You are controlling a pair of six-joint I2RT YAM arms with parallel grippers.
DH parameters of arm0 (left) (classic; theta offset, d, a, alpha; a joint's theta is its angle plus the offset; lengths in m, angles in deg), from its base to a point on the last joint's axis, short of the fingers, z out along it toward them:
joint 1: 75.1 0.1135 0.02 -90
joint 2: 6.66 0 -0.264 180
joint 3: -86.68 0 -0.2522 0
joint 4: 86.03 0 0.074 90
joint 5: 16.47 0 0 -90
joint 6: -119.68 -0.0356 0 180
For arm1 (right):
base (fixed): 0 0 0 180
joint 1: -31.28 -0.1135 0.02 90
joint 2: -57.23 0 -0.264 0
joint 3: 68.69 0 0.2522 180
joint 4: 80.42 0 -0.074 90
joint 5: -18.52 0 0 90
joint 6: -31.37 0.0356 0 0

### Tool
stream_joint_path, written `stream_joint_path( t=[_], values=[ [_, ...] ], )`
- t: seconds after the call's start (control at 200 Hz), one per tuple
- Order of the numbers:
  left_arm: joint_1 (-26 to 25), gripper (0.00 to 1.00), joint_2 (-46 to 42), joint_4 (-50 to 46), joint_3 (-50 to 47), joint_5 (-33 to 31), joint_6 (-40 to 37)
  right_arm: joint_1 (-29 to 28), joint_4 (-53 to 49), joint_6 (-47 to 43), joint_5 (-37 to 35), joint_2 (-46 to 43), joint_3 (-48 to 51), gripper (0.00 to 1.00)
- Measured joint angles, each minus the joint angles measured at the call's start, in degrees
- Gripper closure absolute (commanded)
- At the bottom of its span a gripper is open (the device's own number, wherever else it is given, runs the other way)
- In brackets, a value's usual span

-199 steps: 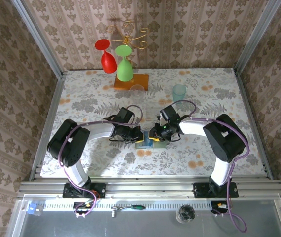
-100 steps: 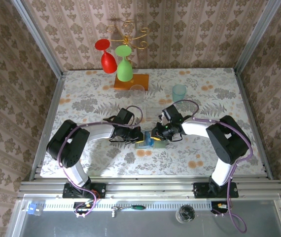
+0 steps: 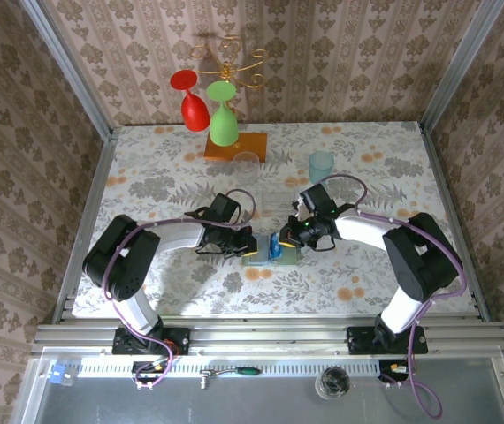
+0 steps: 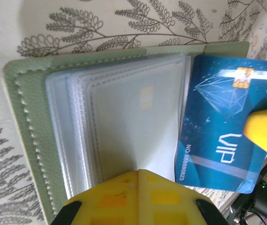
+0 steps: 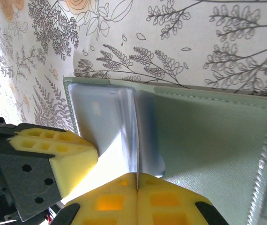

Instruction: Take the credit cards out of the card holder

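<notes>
Seen from above, the table point(image 3: 385, 168) is lit softly and evenly from overhead. The arms cast only short, faint shadows, and the wide lens makes the side walls lean outwards. In the left wrist view the blue credit card point(image 4: 222, 136) is sharp, a pale sheen lies on the clear sleeves point(image 4: 133, 122), and the left gripper point(image 4: 139, 180) is blurred. In the right wrist view the right gripper point(image 5: 137, 187) is soft, white glare beside it washes out the sleeves, and the card holder point(image 5: 208, 140) is crisp.
</notes>
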Motion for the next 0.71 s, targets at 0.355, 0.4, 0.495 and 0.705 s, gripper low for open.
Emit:
stream_joint_path(
  t=[0.355, 0.4, 0.495, 0.705],
  values=[
    [1.84, 0.99, -3.52, -3.26, 5.44, -1.42, -0.24, 0.70, -10.56, -8.39, -2.01, -0.20, -7.80, 0.98],
    [2.60, 0.98, -4.07, -3.30, 6.14, -1.64, -0.44, 0.74, -12.17, -10.75, -2.91, -0.20, -9.68, 0.98],
    [4.66, 0.98, -4.68, -3.17, 7.93, -2.10, -1.07, 0.74, -15.67, -17.35, -4.87, -0.20, -13.40, 0.98],
    [8.85, 0.97, -4.68, -3.15, 11.43, -2.89, -2.14, 0.74, -24.85, -35.67, -9.03, 1.07, -22.71, 1.00]
  ],
)
